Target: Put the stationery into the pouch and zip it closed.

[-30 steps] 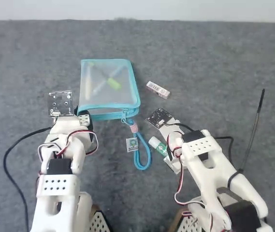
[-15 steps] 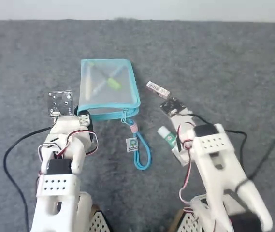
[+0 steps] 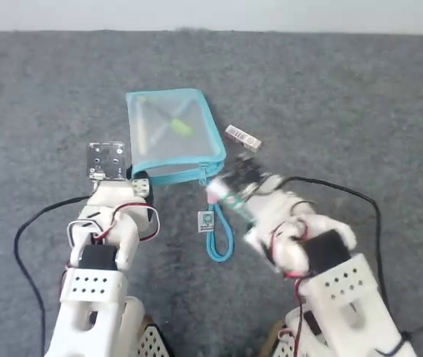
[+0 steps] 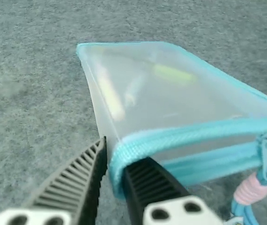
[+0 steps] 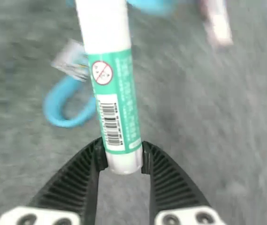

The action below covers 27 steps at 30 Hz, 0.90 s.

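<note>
The clear pouch (image 3: 174,134) with teal trim lies flat and holds several pens. My left gripper (image 3: 138,181) is shut on its near left corner; the left wrist view shows the fingertips (image 4: 95,159) pinching the teal edge of the pouch (image 4: 171,103). My right gripper (image 3: 247,216) is shut on a white and green glue stick (image 3: 230,198), held above the table just by the pouch's zipper end. In the right wrist view the glue stick (image 5: 112,79) points away from the gripper (image 5: 121,157). A small wrapped eraser (image 3: 242,137) lies right of the pouch.
A teal wrist strap (image 3: 218,238) with a small tag (image 3: 206,221) trails from the zipper pull (image 4: 264,154) toward the arms. The strap (image 5: 67,105) lies under the glue stick. Grey carpet-like cloth covers the table, with open room at the far side and right.
My right arm has lifted the glue stick and swung it left to the pouch's zipper end. The left arm and the pouch have shifted slightly right.
</note>
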Available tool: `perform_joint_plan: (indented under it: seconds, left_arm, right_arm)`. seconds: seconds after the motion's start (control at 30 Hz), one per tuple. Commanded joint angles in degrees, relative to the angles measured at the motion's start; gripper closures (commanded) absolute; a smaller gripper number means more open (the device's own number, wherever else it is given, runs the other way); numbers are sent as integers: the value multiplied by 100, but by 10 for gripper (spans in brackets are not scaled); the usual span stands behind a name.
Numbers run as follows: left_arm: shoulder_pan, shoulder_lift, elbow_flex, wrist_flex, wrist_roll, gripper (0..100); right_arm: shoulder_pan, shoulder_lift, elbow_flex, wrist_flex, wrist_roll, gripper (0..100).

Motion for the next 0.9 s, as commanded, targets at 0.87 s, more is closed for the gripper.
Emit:
perform_joint_plan:
  seconds: [0.87]
  left_arm:
    - [527,-132,110,-281,-290,987]
  right_arm:
    - [13,5174,-4756,866,-1284,991]
